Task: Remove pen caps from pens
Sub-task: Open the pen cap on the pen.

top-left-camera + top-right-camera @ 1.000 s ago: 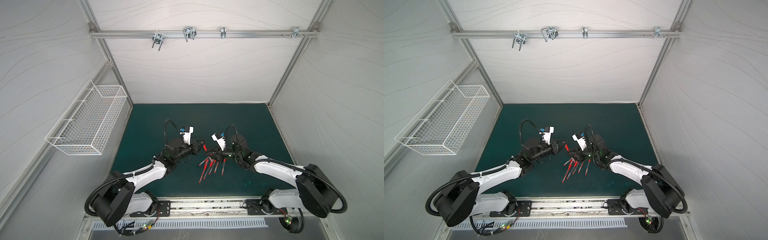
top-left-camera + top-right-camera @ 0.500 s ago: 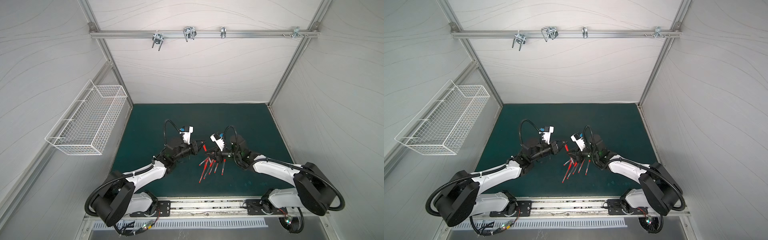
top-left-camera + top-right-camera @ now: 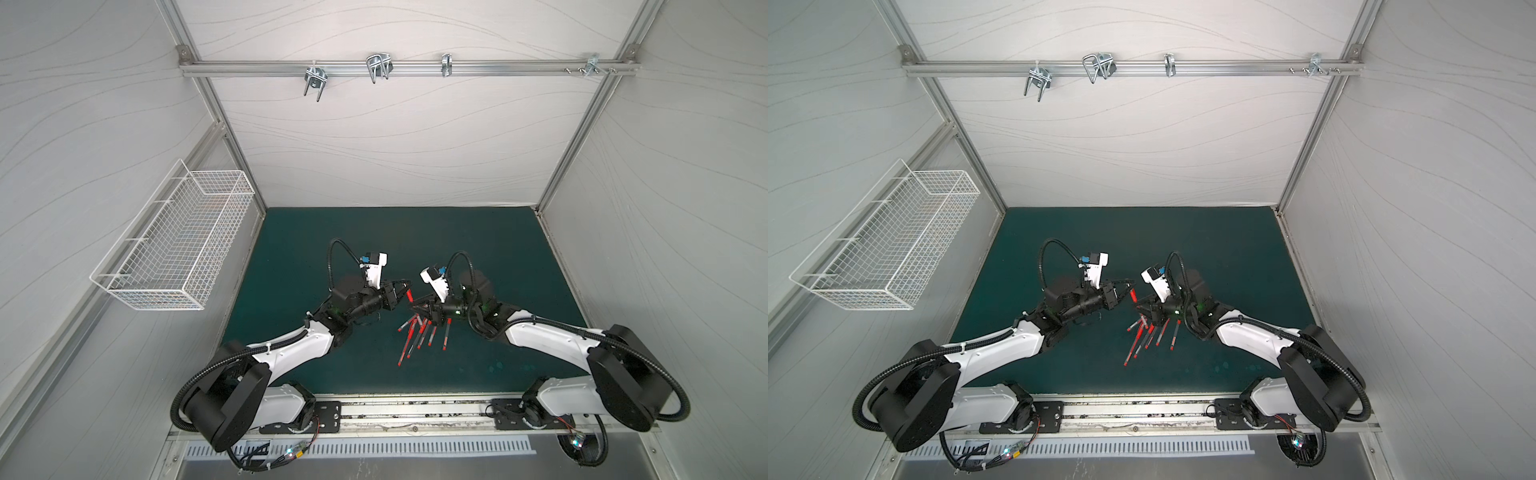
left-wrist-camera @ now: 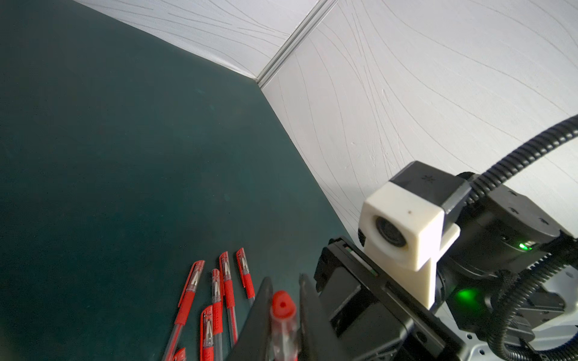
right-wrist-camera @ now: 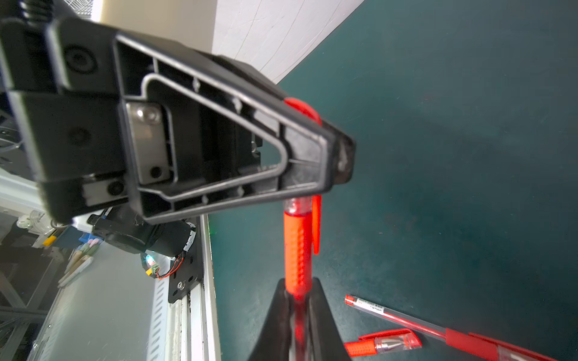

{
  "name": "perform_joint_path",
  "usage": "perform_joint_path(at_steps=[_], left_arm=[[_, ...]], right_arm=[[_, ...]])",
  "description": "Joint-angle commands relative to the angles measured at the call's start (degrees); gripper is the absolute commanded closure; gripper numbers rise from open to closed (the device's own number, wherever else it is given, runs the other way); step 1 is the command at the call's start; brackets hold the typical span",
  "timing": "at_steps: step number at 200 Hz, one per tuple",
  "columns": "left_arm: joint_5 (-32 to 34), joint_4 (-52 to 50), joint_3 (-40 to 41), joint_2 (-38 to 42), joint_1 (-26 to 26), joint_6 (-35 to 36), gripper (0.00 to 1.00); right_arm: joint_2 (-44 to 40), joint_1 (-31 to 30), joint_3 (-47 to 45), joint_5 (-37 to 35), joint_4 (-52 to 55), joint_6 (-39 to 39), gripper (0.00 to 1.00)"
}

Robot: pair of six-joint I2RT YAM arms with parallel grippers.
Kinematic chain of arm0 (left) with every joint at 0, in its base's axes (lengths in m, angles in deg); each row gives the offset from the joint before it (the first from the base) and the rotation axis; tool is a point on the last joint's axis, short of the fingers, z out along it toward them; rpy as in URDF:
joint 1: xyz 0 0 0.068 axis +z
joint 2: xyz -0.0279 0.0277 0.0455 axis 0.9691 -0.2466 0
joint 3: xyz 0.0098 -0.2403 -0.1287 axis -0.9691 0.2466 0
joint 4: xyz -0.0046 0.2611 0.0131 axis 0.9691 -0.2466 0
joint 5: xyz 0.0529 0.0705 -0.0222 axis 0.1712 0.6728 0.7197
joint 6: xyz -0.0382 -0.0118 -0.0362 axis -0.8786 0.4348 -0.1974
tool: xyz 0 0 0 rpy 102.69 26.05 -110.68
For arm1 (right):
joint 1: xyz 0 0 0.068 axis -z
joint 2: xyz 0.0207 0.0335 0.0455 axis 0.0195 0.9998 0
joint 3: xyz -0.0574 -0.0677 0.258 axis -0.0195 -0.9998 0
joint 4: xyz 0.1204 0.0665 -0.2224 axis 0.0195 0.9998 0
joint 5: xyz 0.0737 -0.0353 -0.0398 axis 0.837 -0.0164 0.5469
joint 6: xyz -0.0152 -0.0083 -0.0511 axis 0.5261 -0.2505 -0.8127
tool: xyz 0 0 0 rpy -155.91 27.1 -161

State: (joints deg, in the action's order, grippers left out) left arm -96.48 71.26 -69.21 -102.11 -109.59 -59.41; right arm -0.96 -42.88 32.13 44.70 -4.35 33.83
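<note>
Where the 2 arms meet above the green mat, much of the held pen is out of sight. In the right wrist view a black finger of the left gripper covers the middle of the cap, leaving only its red tip, clear mouth and clip on show. The barrel vanishes between the fingers of the right gripper and past the frame edge. The right gripper is clamped tight on the barrel just behind the red grip section. The left gripper's jaws stand narrow on either side of the cap; whether they pinch it or merely flank it cannot be told. The cap is on the pen, its clip lying alongside the grip section. In both top views the held pen is a short red streak between the 2 grippers, clear of the mat. Its long axis runs from the right gripper to the left, cap end toward the left gripper and the far wall. On the mat, 6 loose pens lie fanned just beside and in front of the right gripper, all capped. Their long axes slant front to back, caps toward the far wall. Several are cut off by the left wrist frame, and the far ends of several are hidden under the right gripper in the top views
</note>
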Motion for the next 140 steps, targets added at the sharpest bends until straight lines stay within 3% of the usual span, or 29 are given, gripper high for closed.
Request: perform_joint_path(at_steps=[1, 29, 88, 108, 140], left_arm=[[-0.9, 3.5, -2.2, -0.6, 0.1, 0.3, 0.83], [-0.8, 3.5, -2.1, -0.4, 0.1, 0.4, 1.0], [0.8, 2.4, -1.9, 0.6, 0.2, 0.5, 1.0], [3.0, -0.2, -2.4, 1.1, 0.2, 0.2, 1.0], [5.3, -2.6, -2.8, 1.8, 0.9, -0.9, 1.0]], right_arm=[[-1.2, -0.4, 0.8, -0.3, 0.1, -0.8, 1.0], [-1.0, -0.6, 1.0, -0.2, 0.3, -1.1, 1.0], [-1.8, -1.7, 1.0, -3.6, 1.5, -1.8, 1.0], [-3.4, -5.4, 1.7, -11.7, 5.1, -5.5, 1.0], [-3.5, -14.6, 3.8, -34.2, 10.7, -11.1, 1.0]])
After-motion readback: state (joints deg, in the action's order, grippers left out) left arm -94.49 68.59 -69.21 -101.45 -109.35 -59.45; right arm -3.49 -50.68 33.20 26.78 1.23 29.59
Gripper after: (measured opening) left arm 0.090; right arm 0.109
